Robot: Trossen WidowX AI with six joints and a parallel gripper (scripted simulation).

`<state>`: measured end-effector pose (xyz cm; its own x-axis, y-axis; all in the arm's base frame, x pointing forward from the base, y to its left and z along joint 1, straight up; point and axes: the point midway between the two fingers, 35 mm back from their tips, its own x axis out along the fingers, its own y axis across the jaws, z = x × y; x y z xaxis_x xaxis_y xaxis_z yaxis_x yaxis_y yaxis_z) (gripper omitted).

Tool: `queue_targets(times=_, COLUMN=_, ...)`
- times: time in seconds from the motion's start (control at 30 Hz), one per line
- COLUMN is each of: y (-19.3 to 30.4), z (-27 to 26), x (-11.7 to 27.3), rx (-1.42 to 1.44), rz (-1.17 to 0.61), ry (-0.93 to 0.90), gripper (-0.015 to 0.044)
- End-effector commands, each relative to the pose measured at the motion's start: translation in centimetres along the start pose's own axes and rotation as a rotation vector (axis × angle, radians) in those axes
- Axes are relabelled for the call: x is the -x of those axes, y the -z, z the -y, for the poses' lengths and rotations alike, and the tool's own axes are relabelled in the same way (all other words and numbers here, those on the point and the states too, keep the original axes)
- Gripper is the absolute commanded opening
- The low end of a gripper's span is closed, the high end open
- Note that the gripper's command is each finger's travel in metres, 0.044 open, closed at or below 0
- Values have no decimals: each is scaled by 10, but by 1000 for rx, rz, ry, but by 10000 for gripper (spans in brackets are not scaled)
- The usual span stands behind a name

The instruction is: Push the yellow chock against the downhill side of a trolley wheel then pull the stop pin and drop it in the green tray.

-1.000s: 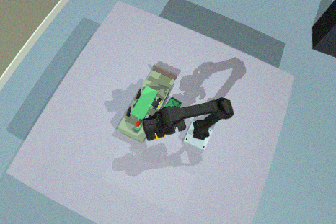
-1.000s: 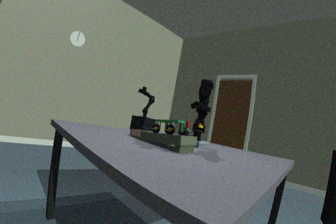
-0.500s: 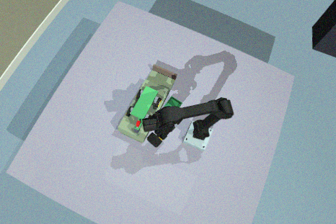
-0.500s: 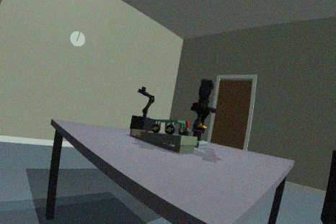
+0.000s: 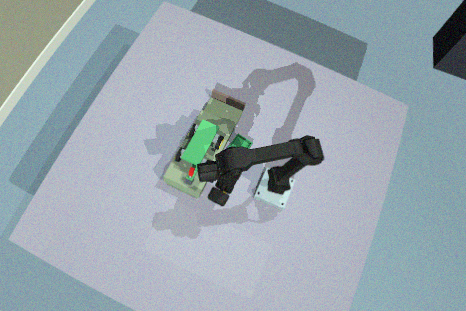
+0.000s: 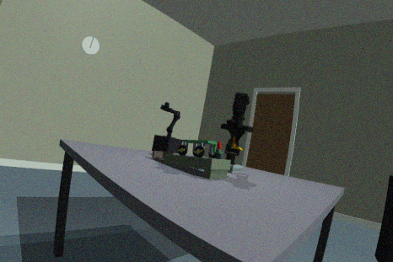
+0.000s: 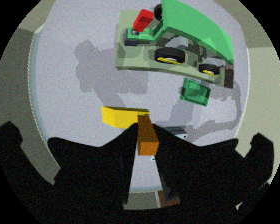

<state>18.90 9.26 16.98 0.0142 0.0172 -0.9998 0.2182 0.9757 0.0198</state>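
Grain speckles every view. Overhead, the arm [image 5: 270, 155] casts soft shadows toward one and seven o'clock on the evenly lit table [image 5: 320, 241]. The exterior view is dimmer, its ceiling [image 6: 261, 1] murky; the wrist view bends at its black-cornered rim.

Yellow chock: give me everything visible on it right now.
The yellow chock is a small angular block in bright, flat yellow with an orange handle standing off it. The gripper is shut on the handle. In the exterior view it is off the table, higher than the ramp surface, so no wheel is chocked. It is beside the ramp, not over it. The black rubber base can't be made out clearly.
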Motion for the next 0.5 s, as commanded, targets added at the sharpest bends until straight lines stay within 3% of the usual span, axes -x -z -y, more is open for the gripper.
queue_targets(times=0.0, y=-3, z=9, x=0, rx=26, rz=1, ry=2, gripper=0)
queue_targets(times=0.47, y=-21, z=52, x=-3, rx=62, rz=3, ry=6, gripper=0)
